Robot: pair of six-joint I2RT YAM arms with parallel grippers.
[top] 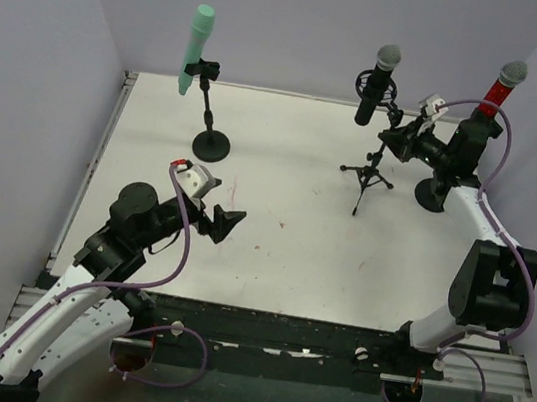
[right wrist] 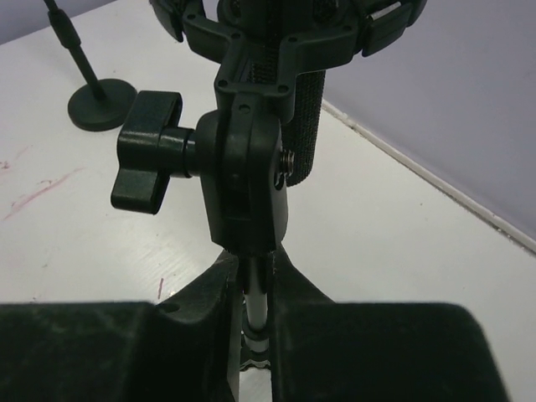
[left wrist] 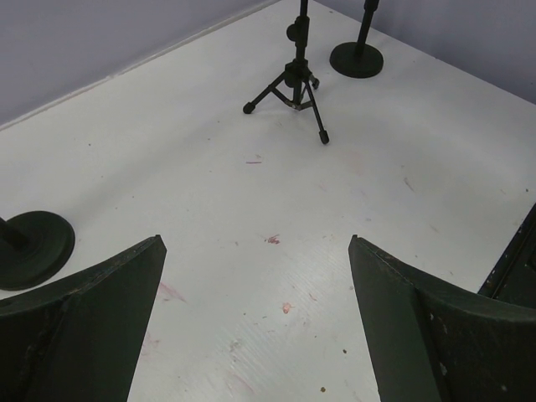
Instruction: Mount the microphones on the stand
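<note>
All three microphones sit in stands at the back of the table. The mint-green microphone [top: 197, 47] is clipped to a round-base stand [top: 210, 144]. The black microphone with a silver mesh head [top: 378, 82] hangs in the shock mount of a tripod stand [top: 368, 176]. The red microphone [top: 498, 92] stands at the far right. My right gripper [top: 391, 139] is shut on the tripod stand's pole [right wrist: 258, 295] just below the clamp knob [right wrist: 149, 152]. My left gripper [top: 227, 222] is open and empty above the table, and in the left wrist view [left wrist: 255, 243] only bare table lies between its fingers.
The left wrist view shows the tripod's legs [left wrist: 293, 84], a round base [left wrist: 356, 60] behind it and another round base [left wrist: 33, 247] at the left. Purple walls close the table at the back and sides. A black rail [top: 280, 329] runs along the near edge.
</note>
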